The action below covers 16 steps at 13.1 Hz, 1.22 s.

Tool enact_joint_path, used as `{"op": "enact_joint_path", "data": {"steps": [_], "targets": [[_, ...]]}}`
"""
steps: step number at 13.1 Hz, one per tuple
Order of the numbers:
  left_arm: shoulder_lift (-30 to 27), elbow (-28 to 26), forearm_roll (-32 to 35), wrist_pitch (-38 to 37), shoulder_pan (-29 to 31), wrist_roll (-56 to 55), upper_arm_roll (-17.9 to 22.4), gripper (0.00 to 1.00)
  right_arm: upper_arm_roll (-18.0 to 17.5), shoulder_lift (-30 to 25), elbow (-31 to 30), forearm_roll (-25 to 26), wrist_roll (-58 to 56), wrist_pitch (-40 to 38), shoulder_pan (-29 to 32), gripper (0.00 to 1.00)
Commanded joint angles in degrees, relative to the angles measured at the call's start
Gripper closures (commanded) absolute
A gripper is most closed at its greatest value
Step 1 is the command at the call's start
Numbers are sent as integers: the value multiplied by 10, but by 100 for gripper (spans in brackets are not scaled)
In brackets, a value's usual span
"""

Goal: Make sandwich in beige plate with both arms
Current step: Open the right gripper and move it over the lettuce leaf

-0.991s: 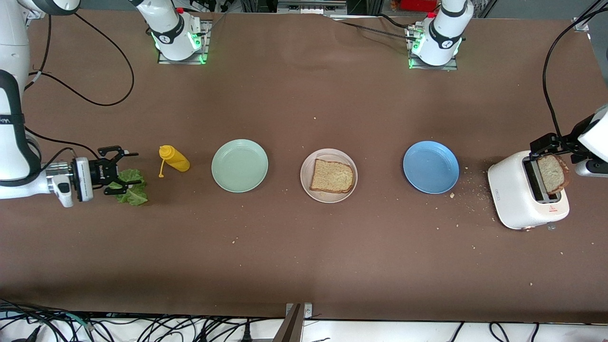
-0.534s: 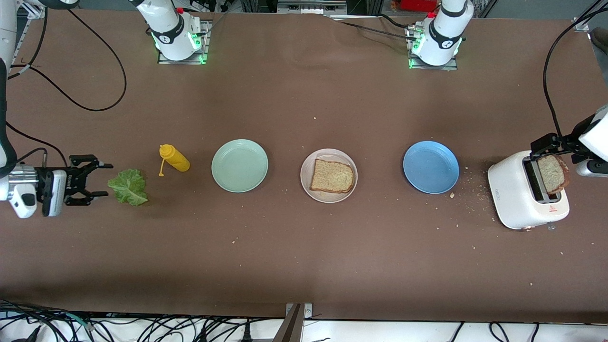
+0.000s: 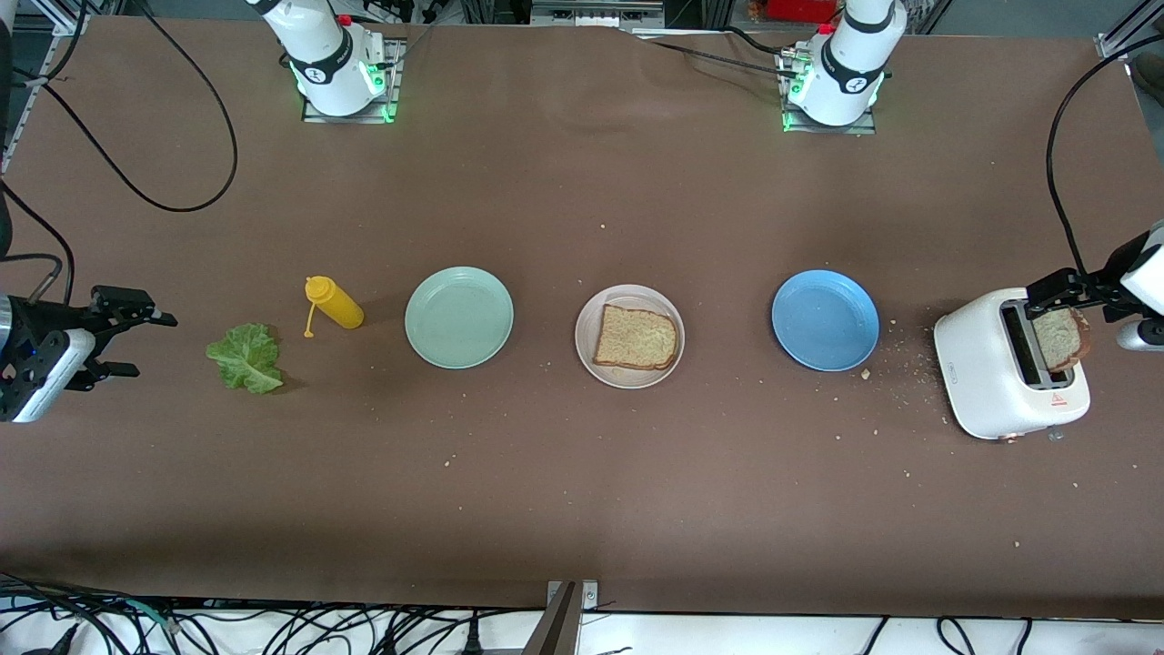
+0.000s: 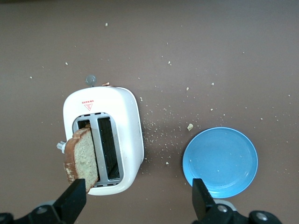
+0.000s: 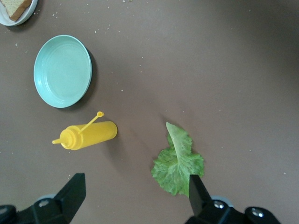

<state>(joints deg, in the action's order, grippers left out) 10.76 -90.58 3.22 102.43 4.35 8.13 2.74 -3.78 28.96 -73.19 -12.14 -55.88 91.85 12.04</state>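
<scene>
The beige plate (image 3: 587, 357) sits mid-table with one slice of brown toast (image 3: 637, 337) lying on it. A second toast slice (image 3: 1059, 338) (image 4: 83, 156) stands tilted in a slot of the white toaster (image 3: 987, 373) (image 4: 124, 121). My left gripper (image 3: 1059, 291) (image 4: 138, 200) hangs open over the toaster, one finger right beside that slice and nothing between its jaws. The lettuce leaf (image 3: 245, 357) (image 5: 177, 163) lies flat on the table at the right arm's end. My right gripper (image 3: 153, 344) (image 5: 137, 196) is open and empty, apart from the leaf, toward the table's end.
A yellow mustard bottle (image 3: 334, 304) (image 5: 86, 135) lies beside the lettuce. A mint-green plate (image 3: 459, 317) (image 5: 63, 71) stands between the bottle and the beige plate. A blue plate (image 3: 825, 319) (image 4: 219, 161) stands between the beige plate and the toaster. Crumbs lie around the toaster.
My right gripper, which was over the lettuce, has drawn back toward the right arm's end of the table; the leaf stays on the table. The left gripper has shifted slightly over the toaster.
</scene>
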Motion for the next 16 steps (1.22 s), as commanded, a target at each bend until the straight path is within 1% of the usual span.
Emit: {"op": "enact_joint_path", "data": {"steps": [1, 3, 5, 6, 8, 9, 10, 11, 12, 13, 15, 16], "targets": [[7, 18, -16, -4, 2, 12, 1, 0, -1, -22, -10, 20, 40, 8, -30, 2], [7, 14, -16, -7, -3, 11, -1, 0, -1, -28, -12, 32, 72, 25, -40, 1], [7, 4, -16, -14, -7, 12, -4, 0, -1, -35, -23, 67, 112, 29, -43, 1], [7, -1, -16, -23, -6, 14, -4, 0, 0, -34, -27, 81, 113, 36, -43, 1], [0, -1, -16, -60, -3, 18, -4, 0, 3, -35, -60, 103, 112, 70, -42, 1], [-1, 5, -16, -71, -4, 20, -4, 0, 9, -36, -88, 105, 111, 94, -41, 1], [-2, 8, -16, -72, -7, 19, -8, 0, 20, -36, -120, 109, 108, 134, -40, 1], [-2, 9, -16, -67, -5, 17, -21, 0, 23, -38, -163, 110, 104, 184, -40, 1], [0, 17, -16, -66, -6, 16, -23, 0, 25, -41, -196, 118, 98, 235, -40, 1], [1, 19, -16, -65, -7, 15, -23, 0, 32, -42, -227, 132, 79, 289, -41, 1], [1, 20, -13, -65, -6, 14, -23, 0, 33, -57, -319, 135, 41, 394, -40, 1], [1, 20, -14, -65, -5, 14, -23, 0, 33, -64, -351, 135, 13, 422, -40, 1]]}}
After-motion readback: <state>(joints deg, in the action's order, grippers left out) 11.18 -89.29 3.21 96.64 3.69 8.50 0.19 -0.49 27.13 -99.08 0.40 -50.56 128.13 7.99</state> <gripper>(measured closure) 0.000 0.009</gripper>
